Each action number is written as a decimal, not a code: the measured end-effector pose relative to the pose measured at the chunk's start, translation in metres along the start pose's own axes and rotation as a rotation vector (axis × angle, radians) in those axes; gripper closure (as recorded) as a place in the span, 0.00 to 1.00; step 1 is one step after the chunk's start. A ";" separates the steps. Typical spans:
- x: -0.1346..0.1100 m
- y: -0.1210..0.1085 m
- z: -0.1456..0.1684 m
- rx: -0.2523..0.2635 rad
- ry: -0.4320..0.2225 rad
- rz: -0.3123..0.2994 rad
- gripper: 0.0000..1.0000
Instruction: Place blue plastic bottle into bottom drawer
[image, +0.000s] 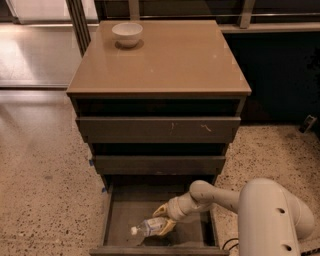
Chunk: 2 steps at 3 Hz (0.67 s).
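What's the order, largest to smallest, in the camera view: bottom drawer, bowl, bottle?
1. Bottom drawer, clearly largest.
2. Bowl and bottle look about alike; the bowl sits farther back, so unranked.
Gripper is at the bottle, inside the drawer.

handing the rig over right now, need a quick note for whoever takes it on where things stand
Gripper: down inside the open bottom drawer, at the base end of the blue plastic bottle. It grips the bottle.
Bottle: held on its side within the drawer, cap pointing left.
Done: bottle brought into the bottom drawer.
Left: release the bottle, lift the arm out.
The two upper drawers look shut; the white bowl sits on the cabinet top.
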<state>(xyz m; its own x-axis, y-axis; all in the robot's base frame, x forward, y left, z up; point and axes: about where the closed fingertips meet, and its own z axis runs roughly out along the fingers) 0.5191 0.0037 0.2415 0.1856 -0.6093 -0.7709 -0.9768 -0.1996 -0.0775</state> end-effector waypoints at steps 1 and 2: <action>0.022 -0.012 0.021 0.003 0.017 -0.005 1.00; 0.044 -0.029 0.039 0.021 0.036 -0.007 1.00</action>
<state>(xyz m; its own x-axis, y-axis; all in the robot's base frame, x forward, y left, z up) 0.5510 0.0125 0.1849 0.1959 -0.6350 -0.7473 -0.9774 -0.1882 -0.0963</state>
